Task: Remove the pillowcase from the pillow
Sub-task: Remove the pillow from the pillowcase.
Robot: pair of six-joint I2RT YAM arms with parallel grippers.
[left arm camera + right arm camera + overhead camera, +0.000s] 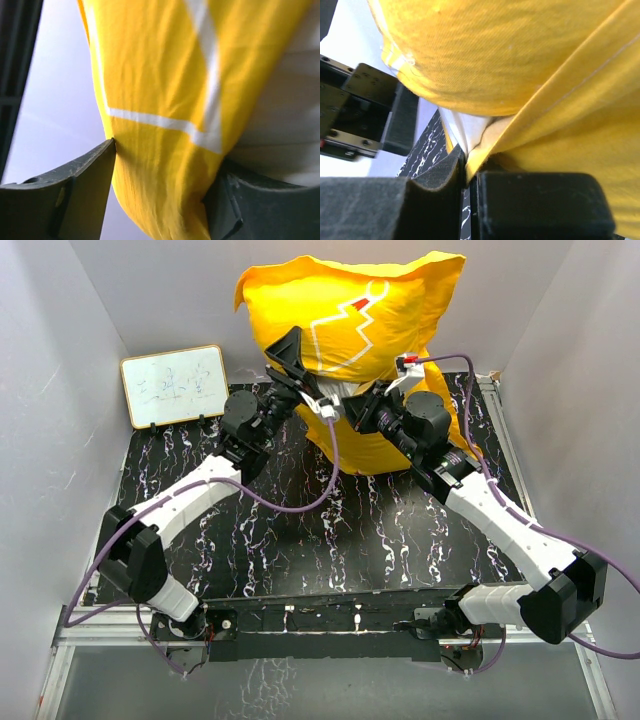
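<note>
The yellow pillowcase point(370, 310) with white lines stands raised against the back wall, with the pillow inside. My left gripper point(298, 365) is closing on a thick yellow bulge of the case point(160, 125) between its jaws point(165, 165), which are still partly apart. My right gripper point(365, 405) is shut on the case's yellow hem point(485, 150) at the lower opening, pinched flat between its pads point(468, 167). A strip of the white pillow point(465, 127) shows just above that pinch, and in the top view point(338, 392) between the two grippers.
A white-faced board point(173, 386) leans on the back wall at the left. The black marbled table point(330, 530) lies under both arms. Grey walls close in the left, back and right. Purple cables loop from both wrists.
</note>
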